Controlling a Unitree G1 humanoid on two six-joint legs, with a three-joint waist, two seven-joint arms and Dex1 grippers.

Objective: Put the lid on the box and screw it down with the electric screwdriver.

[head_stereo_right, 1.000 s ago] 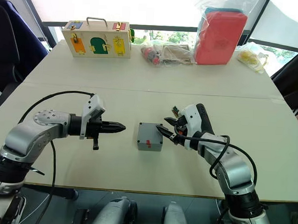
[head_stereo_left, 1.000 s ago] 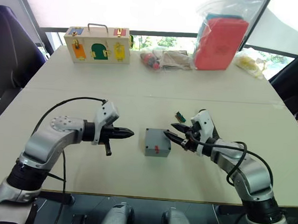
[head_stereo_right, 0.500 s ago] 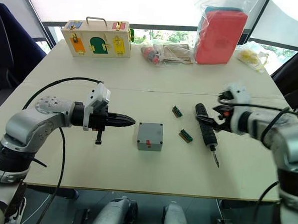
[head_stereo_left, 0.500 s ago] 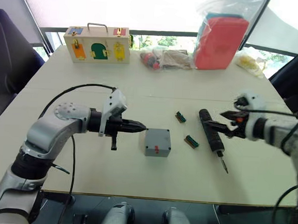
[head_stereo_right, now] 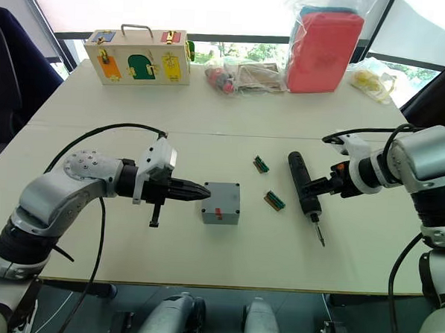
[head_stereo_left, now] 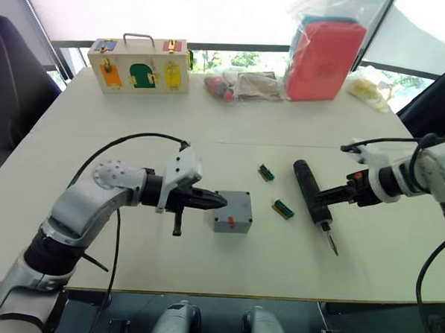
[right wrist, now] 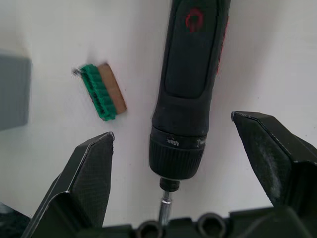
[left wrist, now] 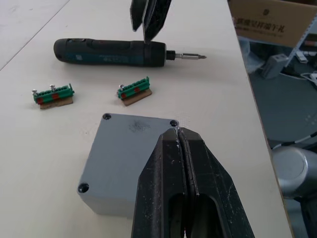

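My pale table [head_stereo_left: 91, 256] carries the grey box [head_stereo_left: 231, 212] with its lid on, two green bit holders [head_stereo_left: 266, 172] [head_stereo_left: 283, 208], the electric screwdriver [head_stereo_left: 312, 202], and along the far edge a wooden latch box [head_stereo_left: 142, 64], red pouch [head_stereo_left: 322, 60] and small bags [head_stereo_left: 245, 86].

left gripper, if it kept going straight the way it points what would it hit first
The left gripper, fingers shut, points over the grey box and its tips already look to be above the box's near edge, so the right gripper or the screwdriver beyond the box comes first.
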